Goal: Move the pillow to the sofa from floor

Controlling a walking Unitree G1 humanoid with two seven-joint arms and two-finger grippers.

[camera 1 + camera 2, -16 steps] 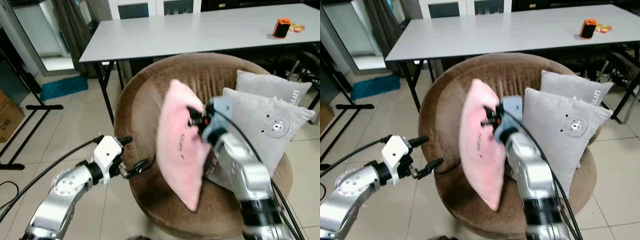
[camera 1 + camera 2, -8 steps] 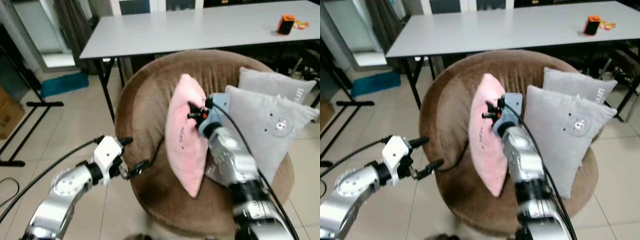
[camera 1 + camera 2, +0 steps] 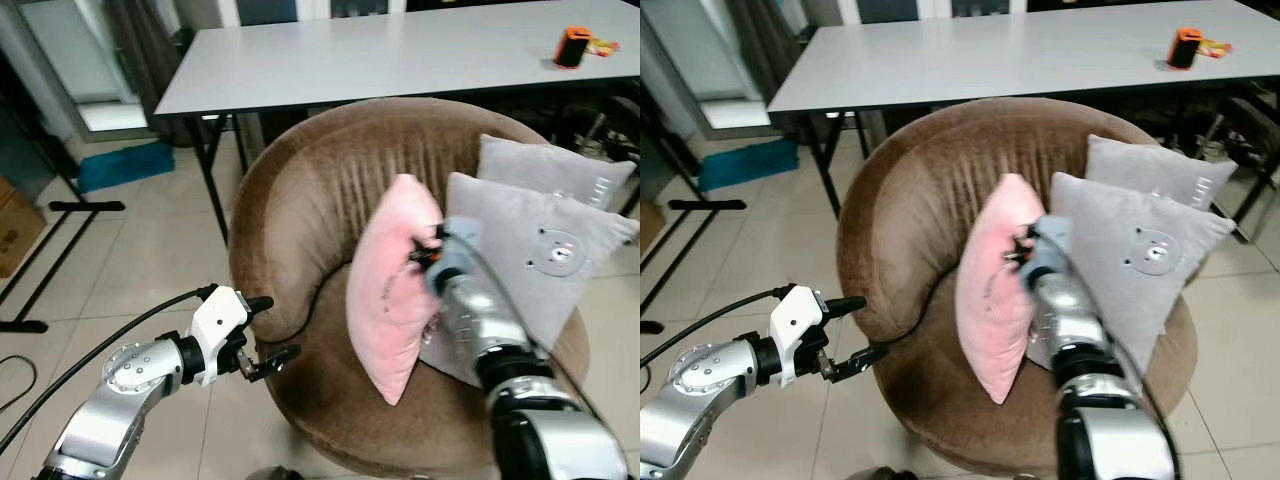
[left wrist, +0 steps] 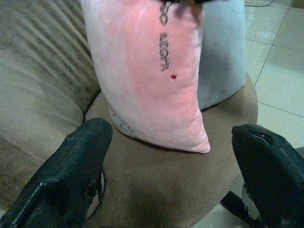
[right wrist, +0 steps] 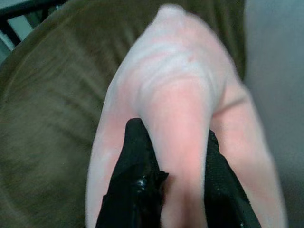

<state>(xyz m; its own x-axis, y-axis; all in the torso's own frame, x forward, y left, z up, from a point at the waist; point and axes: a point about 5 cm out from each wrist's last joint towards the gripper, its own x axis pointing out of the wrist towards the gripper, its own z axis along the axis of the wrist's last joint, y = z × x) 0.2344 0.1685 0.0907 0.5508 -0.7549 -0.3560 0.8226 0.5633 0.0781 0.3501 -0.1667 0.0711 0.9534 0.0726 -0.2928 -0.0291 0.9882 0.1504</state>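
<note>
Since a second ago the pink pillow (image 3: 395, 285) has travelled rightward and down, from mid-air over the seat to a position standing on edge against the grey cushions (image 3: 545, 250), its lower corner at or just above the seat.

Brown sofa (image 3: 300, 220): round, with a deep seat; the pillow now sits inside it, well off the floor.

Pillow: upright, leaning on the nearer grey cushion. Judged nearly placed; only release remains.

Right gripper (image 5: 167, 183): fingers pinched on a fold of the pillow's upper edge, grip not yet let go.

Left gripper (image 4: 171, 171): fingers spread wide, holding nothing, hovering at the sofa's left rim and pointing at the pillow.
</note>
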